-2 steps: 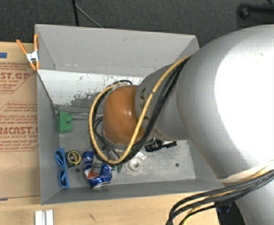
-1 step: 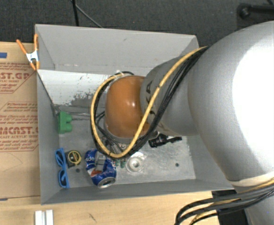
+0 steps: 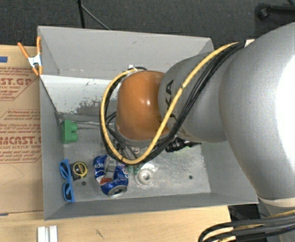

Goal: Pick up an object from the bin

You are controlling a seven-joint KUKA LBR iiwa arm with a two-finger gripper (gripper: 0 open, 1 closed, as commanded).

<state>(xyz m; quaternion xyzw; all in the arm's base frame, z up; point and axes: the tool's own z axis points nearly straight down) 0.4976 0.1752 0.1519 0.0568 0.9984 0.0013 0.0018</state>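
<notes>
Crushed blue can near wrist

A robotics lab: at right, a cabled grey arm over a metal bin on a wooden bench.

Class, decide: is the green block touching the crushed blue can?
Apart. The camera view shows bare bin floor between the green block and the can.

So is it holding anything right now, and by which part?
Can't tell: the orange cover hides the grasp. Nearest thing is the crushed blue can, lying just beside it.
</notes>
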